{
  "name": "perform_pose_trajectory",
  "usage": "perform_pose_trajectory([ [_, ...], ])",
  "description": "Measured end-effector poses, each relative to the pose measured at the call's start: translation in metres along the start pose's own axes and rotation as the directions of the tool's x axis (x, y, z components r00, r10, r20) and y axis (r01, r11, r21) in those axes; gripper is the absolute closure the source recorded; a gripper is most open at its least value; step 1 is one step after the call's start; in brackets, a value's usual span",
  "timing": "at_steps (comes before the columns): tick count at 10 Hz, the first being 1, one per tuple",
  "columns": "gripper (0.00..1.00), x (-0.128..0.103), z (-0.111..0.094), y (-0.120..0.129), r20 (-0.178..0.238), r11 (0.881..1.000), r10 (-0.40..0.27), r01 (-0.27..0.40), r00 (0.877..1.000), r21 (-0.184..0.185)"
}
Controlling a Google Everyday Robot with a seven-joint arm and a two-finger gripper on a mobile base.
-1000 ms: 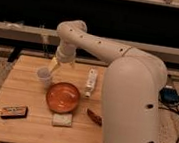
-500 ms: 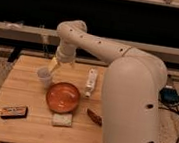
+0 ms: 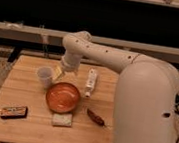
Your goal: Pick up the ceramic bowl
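The ceramic bowl (image 3: pixel 63 97) is wide, shallow and glossy orange-red, and stands upright near the middle of the wooden table (image 3: pixel 28 130). My gripper (image 3: pixel 59 73) hangs at the end of the white arm, just above and behind the bowl's far left rim. It is close to a small translucent white cup (image 3: pixel 45 76). The gripper holds nothing that I can see, and it is apart from the bowl.
A white bottle (image 3: pixel 90 81) lies right of the gripper. A pale sponge (image 3: pixel 61 119) lies in front of the bowl. A dark brown object (image 3: pixel 96 117) lies to the bowl's right and a dark flat packet (image 3: pixel 14 111) lies at the front left. Dark shelving runs behind the table.
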Motion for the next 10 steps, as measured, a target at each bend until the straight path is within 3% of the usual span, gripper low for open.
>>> perform_pose_trajectory([
  [2, 0.2, 0.019, 0.015, -0.013, -0.004, 1.0, 0.023, -0.023, 1.0, -0.011],
  [7, 0.2, 0.032, 0.059, -0.022, -0.047, 0.995, 0.069, -0.072, 0.997, -0.064],
  [10, 0.2, 0.038, 0.074, -0.031, -0.068, 0.991, 0.1, -0.105, 0.993, -0.081],
])
